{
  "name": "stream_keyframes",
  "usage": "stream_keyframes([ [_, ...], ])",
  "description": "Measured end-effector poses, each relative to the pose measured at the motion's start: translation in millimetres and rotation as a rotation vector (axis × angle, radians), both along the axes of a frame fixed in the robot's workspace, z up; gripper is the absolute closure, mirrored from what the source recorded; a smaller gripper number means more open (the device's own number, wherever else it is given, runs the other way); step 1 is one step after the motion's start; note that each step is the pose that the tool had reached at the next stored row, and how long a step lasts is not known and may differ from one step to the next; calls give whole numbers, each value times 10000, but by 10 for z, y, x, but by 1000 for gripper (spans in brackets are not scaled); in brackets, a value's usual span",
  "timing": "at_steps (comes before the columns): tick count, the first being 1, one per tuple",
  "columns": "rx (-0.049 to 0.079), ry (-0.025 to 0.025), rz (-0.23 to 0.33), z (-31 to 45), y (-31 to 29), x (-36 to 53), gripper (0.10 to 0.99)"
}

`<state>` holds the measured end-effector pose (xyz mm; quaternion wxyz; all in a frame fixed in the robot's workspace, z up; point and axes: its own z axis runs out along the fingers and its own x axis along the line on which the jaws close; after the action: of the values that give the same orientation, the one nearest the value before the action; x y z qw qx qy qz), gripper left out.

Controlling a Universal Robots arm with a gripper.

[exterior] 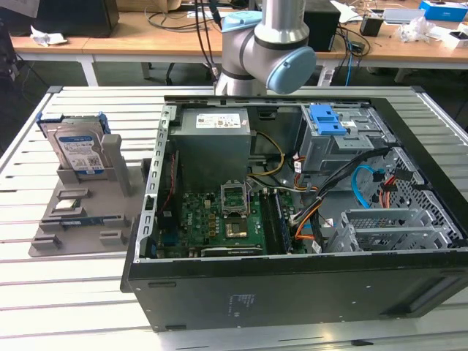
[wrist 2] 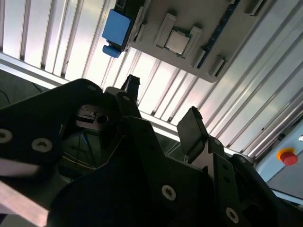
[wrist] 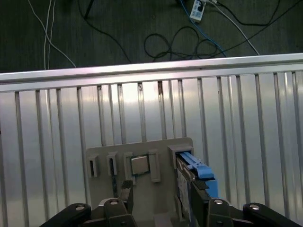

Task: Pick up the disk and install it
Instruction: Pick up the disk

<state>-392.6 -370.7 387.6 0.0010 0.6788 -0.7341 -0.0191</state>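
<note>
In both wrist views the gripper (wrist: 161,191) is closest to the camera. Its two black fingers (wrist 2: 191,125) stand wide apart and nothing is between them, so it holds nothing. It hangs above the grey holder (wrist: 163,147), well apart from it. In one pocket of this holder lies a small square silver chip (wrist: 139,165). Just beside the chip's pocket, at one end of the holder, the disk (exterior: 79,150) stands upright in its slot, with the blue rail around it and the white-and-blue label facing outward. The holder lies flat on the slatted metal table (exterior: 88,292). On the exterior view's right of the holder is the open computer case (exterior: 292,292), and the two are near but not touching. Behind the case rises the grey arm (exterior: 263,44).
</note>
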Motion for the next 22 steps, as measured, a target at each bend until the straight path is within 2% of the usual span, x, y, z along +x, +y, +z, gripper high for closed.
stream_keyframes([
  [4,0,-1,-2,0,107,6,486],
  [6,-1,0,-1,0,127,8,486],
  [12,0,0,-1,0,240,26,486],
  [20,-1,1,-1,0,343,44,486],
  [22,0,1,0,-5,392,63,486],
])
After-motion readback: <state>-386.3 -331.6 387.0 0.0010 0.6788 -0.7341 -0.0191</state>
